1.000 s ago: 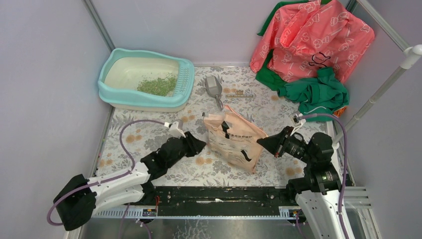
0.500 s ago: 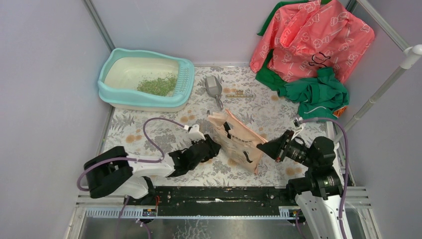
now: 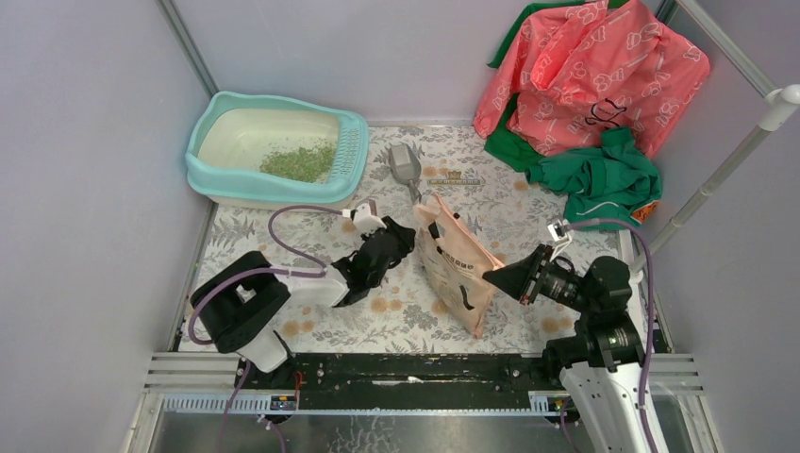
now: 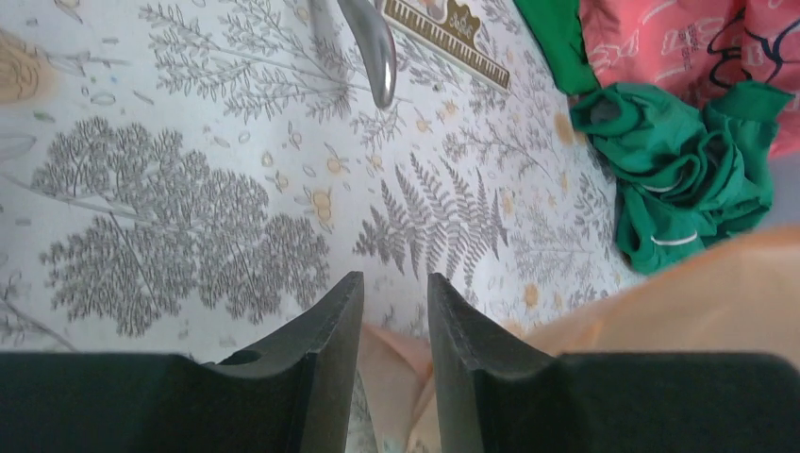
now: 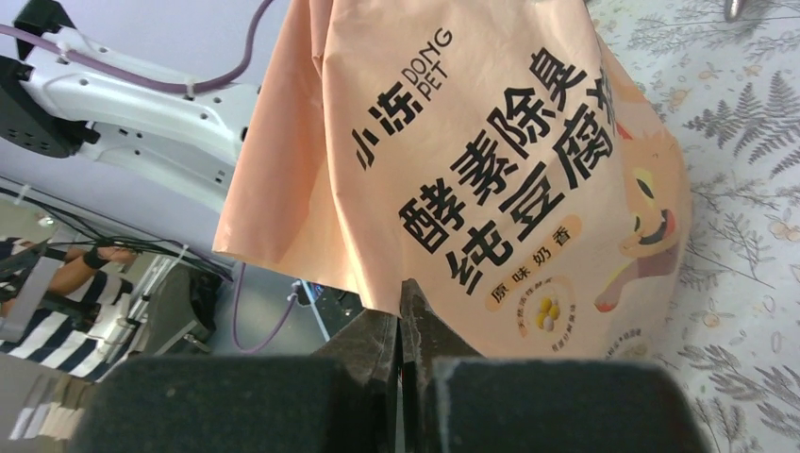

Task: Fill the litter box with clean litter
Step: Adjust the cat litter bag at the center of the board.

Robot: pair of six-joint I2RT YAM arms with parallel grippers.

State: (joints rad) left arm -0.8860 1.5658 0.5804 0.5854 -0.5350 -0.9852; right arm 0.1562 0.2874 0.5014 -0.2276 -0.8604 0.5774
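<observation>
The turquoise litter box [image 3: 206,179] stands at the far left, with a patch of green clean litter [image 3: 300,160] in its cream pan. A peach printed bag [image 3: 458,269] stands tilted at mid-table. My right gripper [image 3: 491,276] is shut on the bag's right edge, and in the right wrist view the bag [image 5: 491,160] hangs pinched by this gripper [image 5: 401,293]. At the bag's upper left edge my left gripper [image 3: 408,232] is open. In the left wrist view a fold of the bag [image 4: 406,377] lies between the parted fingers of the left gripper [image 4: 394,283].
A grey scoop [image 3: 404,165] lies between the litter box and the bag, and its handle [image 4: 373,47] shows ahead of the left fingers. A pink printed cloth [image 3: 590,66] and green cloth [image 3: 599,175] are heaped at the back right. Walls close off the left and the back.
My left arm has swung right and forward from the near left up to the bag's left edge. The bag is still tilted, much as before. The right gripper has barely moved.
</observation>
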